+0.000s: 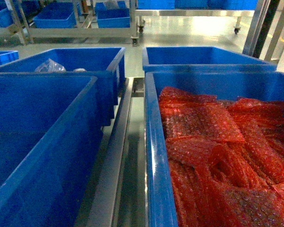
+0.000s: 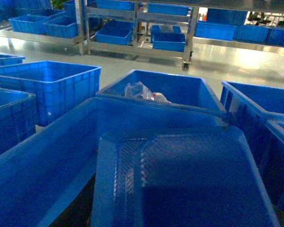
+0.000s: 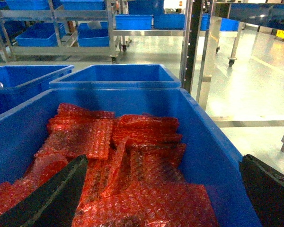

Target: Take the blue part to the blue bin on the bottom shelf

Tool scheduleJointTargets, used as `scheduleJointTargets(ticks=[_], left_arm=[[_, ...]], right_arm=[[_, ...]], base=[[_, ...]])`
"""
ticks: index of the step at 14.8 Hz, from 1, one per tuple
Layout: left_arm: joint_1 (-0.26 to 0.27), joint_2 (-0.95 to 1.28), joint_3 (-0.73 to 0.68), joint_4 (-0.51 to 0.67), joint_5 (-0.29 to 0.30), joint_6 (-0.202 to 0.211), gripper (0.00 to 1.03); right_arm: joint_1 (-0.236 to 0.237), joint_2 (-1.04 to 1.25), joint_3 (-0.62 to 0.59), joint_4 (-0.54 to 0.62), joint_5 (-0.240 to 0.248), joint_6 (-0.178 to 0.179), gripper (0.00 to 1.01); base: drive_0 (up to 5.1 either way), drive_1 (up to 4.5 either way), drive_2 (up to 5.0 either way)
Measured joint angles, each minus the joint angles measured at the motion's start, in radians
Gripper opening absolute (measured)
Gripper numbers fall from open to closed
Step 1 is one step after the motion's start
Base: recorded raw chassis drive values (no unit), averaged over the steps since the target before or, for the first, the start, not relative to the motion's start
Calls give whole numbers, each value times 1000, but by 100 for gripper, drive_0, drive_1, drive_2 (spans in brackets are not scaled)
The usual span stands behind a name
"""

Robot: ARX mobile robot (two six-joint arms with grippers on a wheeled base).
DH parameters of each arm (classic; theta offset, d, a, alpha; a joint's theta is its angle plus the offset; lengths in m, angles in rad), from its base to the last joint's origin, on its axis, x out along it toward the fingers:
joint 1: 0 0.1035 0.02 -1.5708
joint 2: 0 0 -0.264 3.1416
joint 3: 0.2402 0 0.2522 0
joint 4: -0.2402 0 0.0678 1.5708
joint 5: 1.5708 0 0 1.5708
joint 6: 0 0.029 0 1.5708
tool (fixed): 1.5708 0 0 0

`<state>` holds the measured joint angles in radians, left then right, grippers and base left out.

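The crate of red bubble-wrap bags (image 1: pixel 154 156) fills the right of the head view and serves as the landmark here. To its left, across a bare steel rail (image 1: pixel 114 161), stands a like-sized blue bin (image 1: pixel 61 175) with nothing showing in the part of its inside that is in view, probably the drop-off. Two more blue crates sit behind this pair, and the one behind the bin holds a clear plastic bag (image 1: pixel 49 66). Over the bubble-wrap bags (image 3: pixel 146 142) hangs the right gripper (image 3: pixel 163 163), its dark fingers (image 3: pixel 52 198) spread wide and holding nothing. The left gripper is partly closed, with something in its grip. The blue part appears close up in the left wrist view. It is in the left gripper, over the left bin. Judged from the task, it should be small, light and rigid, with a smooth cap that could slip. A pinch across the body under the cap looks safer than one on the rounded top.
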<state>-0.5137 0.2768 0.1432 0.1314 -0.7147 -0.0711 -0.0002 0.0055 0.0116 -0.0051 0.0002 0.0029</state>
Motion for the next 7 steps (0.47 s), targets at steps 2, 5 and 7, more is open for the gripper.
scheduleJointTargets(ticks=[2,5,7], left_arm=[[0,0,0,0,0,0,44],[0,0,0,0,0,0,44],[0,0,0,0,0,0,44]], right_arm=[[0,0,0,0,0,0,98],[0,0,0,0,0,0,98],[0,0,0,0,0,0,98]], base=[[0,0,0],[0,0,0],[0,0,0]])
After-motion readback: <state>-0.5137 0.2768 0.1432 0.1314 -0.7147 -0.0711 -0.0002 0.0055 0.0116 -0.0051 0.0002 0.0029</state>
